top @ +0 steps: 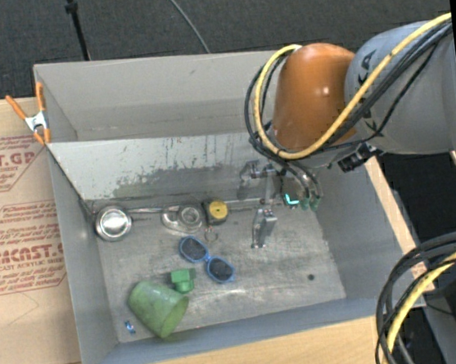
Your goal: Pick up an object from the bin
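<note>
A grey bin (pixel 306 279) is seen from above, with the arm reaching in from the right. The gripper (pixel 262 235) is held low over bare floor near the bin's middle. Whether it is spread or closed cannot be told.

1 small yellow disc (pixel 217 211) lies nearest, just to the gripper's left. Beside the disc is a metal ring (pixel 185 217), and further left a silver cup (pixel 114 224). Blue glasses (pixel 205 260) lie lower left of the gripper, apart from it. A green cup (pixel 155 308) lies tipped in the lower left corner, with a green block (pixel 182 281) at its rim.

No pick is judged to be made yet. The gripper is best centred over 1 thing and lowered straight. The disc is closest but flat and close to the ring, so the ring may be nudged. The glasses are likely gripped more easily at the bridge.
</note>
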Controlling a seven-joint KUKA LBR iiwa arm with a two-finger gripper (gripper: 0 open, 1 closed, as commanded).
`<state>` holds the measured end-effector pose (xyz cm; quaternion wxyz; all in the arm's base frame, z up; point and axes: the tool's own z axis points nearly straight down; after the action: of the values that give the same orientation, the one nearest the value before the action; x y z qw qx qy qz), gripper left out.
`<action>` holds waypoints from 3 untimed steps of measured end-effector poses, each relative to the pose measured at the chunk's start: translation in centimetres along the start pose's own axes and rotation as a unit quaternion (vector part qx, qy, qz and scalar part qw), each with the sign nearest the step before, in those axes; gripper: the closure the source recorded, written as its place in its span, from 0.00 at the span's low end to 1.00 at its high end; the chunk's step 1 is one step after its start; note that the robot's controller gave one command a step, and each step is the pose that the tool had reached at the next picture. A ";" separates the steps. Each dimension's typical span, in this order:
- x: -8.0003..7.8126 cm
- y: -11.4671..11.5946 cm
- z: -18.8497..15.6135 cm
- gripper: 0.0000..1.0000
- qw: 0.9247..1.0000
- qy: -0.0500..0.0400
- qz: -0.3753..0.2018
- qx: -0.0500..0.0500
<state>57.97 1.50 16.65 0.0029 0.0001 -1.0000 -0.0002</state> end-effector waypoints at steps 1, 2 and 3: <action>4.9 4.2 8.6 0.00 0.997 0.001 0.079 -0.001; 4.6 5.9 9.3 0.00 0.978 -0.006 0.208 0.000; 4.6 6.2 9.3 1.00 0.978 -0.003 0.206 -0.002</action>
<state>53.28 7.69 7.39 -0.0005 -0.2062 -0.9785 -0.0016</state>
